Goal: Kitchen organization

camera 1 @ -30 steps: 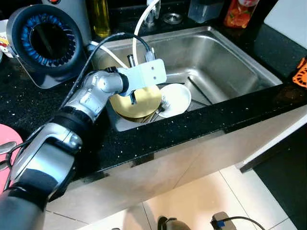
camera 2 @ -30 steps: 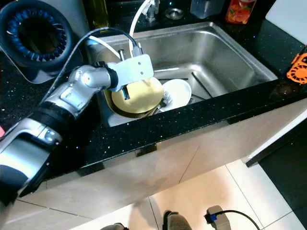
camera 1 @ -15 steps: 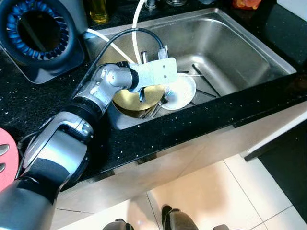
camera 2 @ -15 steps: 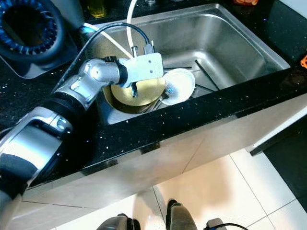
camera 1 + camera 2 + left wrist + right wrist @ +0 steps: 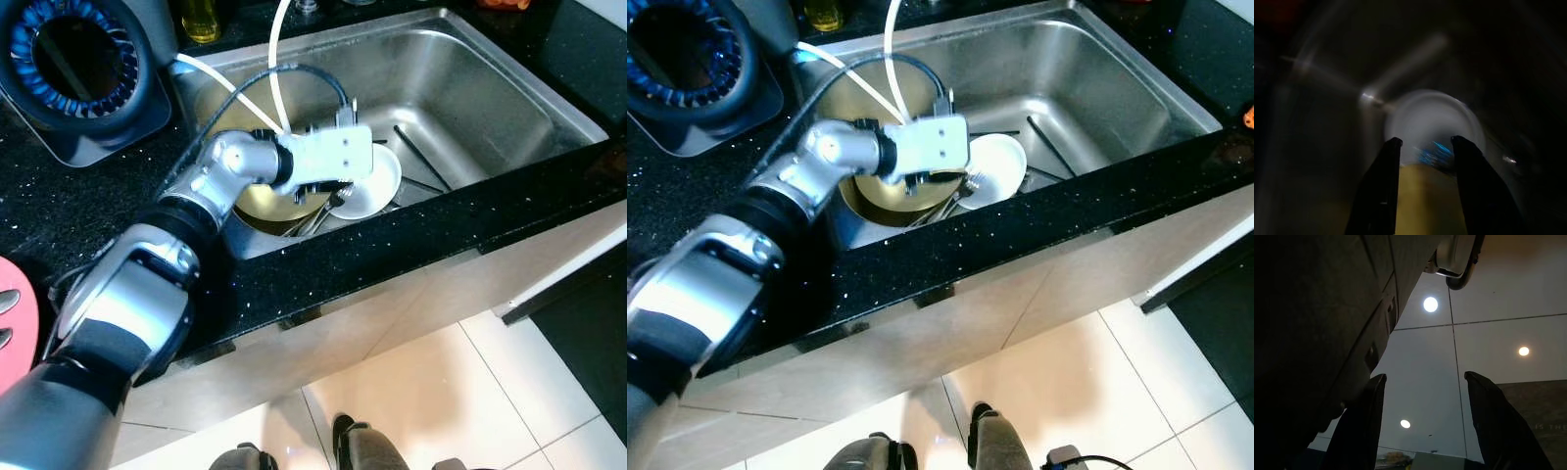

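Observation:
A yellow plate (image 5: 257, 202) and a white bowl (image 5: 378, 182) lie side by side at the near end of the steel sink (image 5: 480, 93), with cutlery (image 5: 315, 217) between them. My left arm reaches into the sink, its grey wrist block (image 5: 331, 162) hanging over both dishes. In the dim, blurred left wrist view my left gripper (image 5: 1425, 141) is open just above the yellow plate (image 5: 1425, 205), fingers pointing at the white bowl (image 5: 1430, 120) and holding nothing. My right gripper (image 5: 1425, 376) hangs open beside the cabinet, over floor tiles.
A black and blue round appliance (image 5: 73, 69) stands on the black counter (image 5: 392, 257) left of the sink. White hoses (image 5: 277, 59) run down into the sink. Dark sticks (image 5: 419, 159) lie on the sink floor. A pink item (image 5: 12, 328) sits at far left.
My left wrist has moved right across the yellow plate toward the white bowl, now covering more of the plate. The head camera has shifted a little too.

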{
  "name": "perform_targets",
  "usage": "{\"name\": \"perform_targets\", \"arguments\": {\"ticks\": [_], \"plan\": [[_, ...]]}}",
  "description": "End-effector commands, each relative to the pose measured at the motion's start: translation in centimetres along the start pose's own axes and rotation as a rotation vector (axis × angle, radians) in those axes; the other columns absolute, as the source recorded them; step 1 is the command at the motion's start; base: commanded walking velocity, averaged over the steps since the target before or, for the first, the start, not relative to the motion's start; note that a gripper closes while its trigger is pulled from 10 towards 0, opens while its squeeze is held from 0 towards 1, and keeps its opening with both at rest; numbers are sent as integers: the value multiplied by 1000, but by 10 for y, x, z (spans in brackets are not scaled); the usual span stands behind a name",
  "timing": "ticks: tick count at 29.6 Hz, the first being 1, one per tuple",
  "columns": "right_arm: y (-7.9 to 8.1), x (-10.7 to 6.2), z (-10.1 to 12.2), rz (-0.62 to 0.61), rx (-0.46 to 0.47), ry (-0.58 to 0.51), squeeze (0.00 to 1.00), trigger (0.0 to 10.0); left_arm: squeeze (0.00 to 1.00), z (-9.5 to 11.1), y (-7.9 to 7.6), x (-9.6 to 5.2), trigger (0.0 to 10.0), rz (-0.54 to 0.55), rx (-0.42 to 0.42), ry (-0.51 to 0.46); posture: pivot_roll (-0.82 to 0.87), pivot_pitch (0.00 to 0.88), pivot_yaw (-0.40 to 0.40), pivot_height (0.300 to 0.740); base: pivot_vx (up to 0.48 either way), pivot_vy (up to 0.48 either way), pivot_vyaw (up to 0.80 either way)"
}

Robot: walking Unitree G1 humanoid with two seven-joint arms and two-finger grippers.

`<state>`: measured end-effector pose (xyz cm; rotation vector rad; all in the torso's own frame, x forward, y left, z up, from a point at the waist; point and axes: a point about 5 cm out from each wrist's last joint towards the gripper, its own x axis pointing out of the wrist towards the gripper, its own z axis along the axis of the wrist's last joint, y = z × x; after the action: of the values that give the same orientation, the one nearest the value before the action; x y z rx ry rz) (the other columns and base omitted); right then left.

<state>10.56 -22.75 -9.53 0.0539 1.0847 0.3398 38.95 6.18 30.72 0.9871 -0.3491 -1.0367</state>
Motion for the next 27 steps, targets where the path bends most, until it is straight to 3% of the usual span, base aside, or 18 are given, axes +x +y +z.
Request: {"name": "perform_targets", "arguments": {"ticks": [1, 7, 8, 9, 12, 14, 15, 17, 19, 20, 22, 24, 27], "plan": [[8, 6, 8, 22, -4, -23, 0, 10000, 0, 16, 24, -15, 10000, 76, -3, -89, -5, 221, 33, 740, 0, 0, 0], [11, 13, 23, 14, -26, -45, 0, 10000, 0, 27, 53, -53, 10000, 267, -51, -220, 13, 190, 25, 740, 0, 0, 0], [11, 13, 23, 14, -26, -45, 0, 10000, 0, 27, 53, -53, 10000, 267, -51, -220, 13, 190, 25, 740, 0, 0, 0], [12, 15, 29, 12, -31, -53, 0, 10000, 0, 25, 55, -66, 10000, 321, -70, -236, 25, 174, 15, 740, 0, 0, 0], [14, 18, 35, 5, -32, -60, 0, 10000, 0, 23, 54, -80, 10000, 375, -75, -250, 37, 165, 7, 740, 0, 0, 0], [15, 19, 37, -1, -44, -56, 0, 10000, 0, 21, 52, -87, 10000, 400, -84, -260, 45, 155, 1, 740, 0, 0, 0], [16, 21, 39, -11, -66, -45, 0, 10000, 0, 19, 45, -98, 10000, 436, -128, -291, 57, 144, -5, 740, 0, 0, 0], [17, 22, 40, -15, -72, -43, 0, 10000, 0, 18, 41, -101, 10000, 444, -152, -303, 70, 128, -15, 740, 0, 0, 0], [18, 24, 46, -28, -53, -56, 0, 10000, 0, 22, 22, -110, 10000, 426, -210, -371, 82, 100, -32, 740, 0, 0, 0], [18, 24, 46, -28, -53, -56, 0, 10000, 0, 22, 22, -110, 10000, 426, -210, -371, 82, 100, -32, 740, 0, 0, 0], [17, 25, 50, -49, -59, -51, 0, 10000, 0, 31, 7, -122, 10000, 433, -249, -433, 100, 88, -45, 740, 0, 0, 0], [17, 25, 51, -52, -56, -53, 0, 10000, 0, 33, 5, -126, 10000, 445, -252, -439, 108, 84, -50, 740, 0, 0, 0], [14, 25, 55, -77, -30, -50, 0, 10000, 0, 42, 3, -146, 10000, 490, -229, -437, 138, 75, -64, 740, 0, 0, 679]]}}
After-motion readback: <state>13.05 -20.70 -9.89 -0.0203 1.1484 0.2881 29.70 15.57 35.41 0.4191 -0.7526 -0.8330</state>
